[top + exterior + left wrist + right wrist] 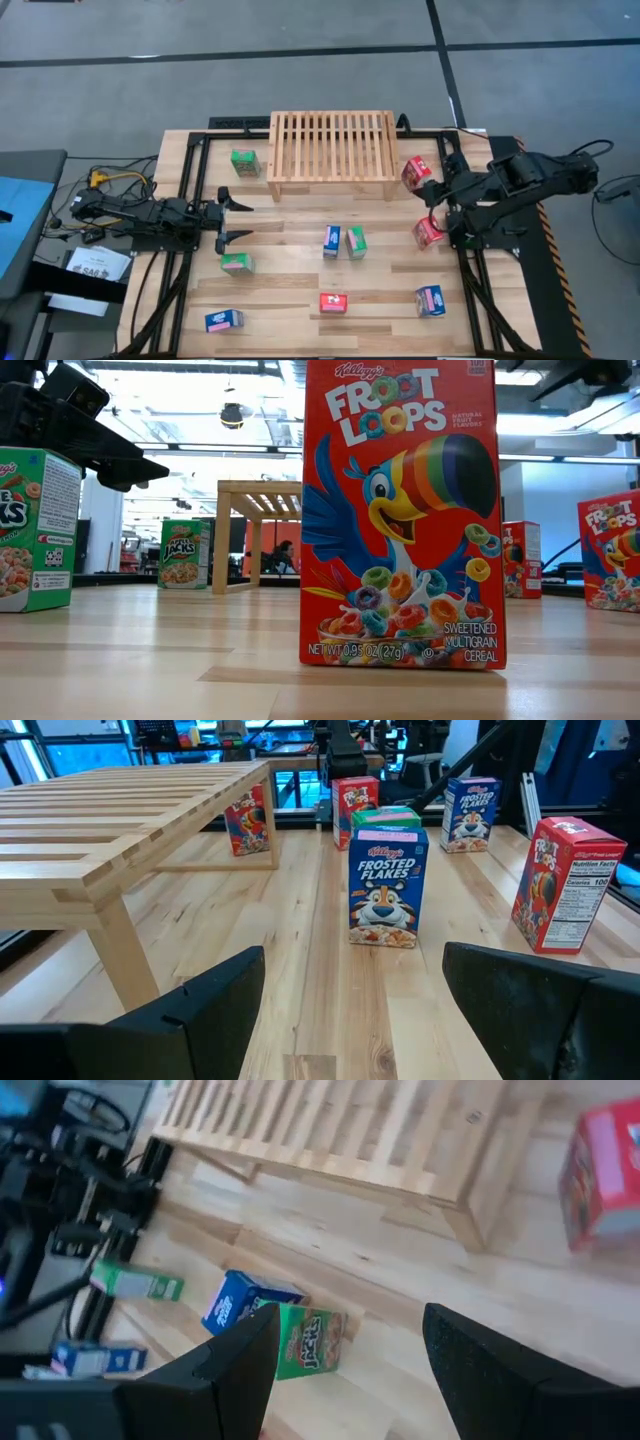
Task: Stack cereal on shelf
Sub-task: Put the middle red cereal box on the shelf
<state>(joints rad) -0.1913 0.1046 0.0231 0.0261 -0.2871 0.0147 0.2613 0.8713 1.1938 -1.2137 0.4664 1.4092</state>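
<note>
The shelf (pixel 330 150) stands at the table's far middle on its side legs. Cereal boxes stand scattered on the table: green ones (pixel 244 162) (pixel 237 263) (pixel 356 241), blue ones (pixel 331 241) (pixel 224 320) (pixel 431 300), red ones (pixel 333 302) (pixel 417 170) (pixel 428 232). My left gripper (pixel 228 215) (pixel 350 1010) is at the table's left, level and open, pointing at the blue box (pixel 387 885) in the middle. My right gripper (pixel 437 197) (pixel 350 1370) hangs raised at the right between two red boxes, slanting down, open, with nothing between its fingers.
A black frame (pixel 190 170) runs along the table's edges. Bare tabletop lies between the shelf and the middle boxes. In the low view a red box (pixel 400 510) stands close to the camera and hides much of the table's middle.
</note>
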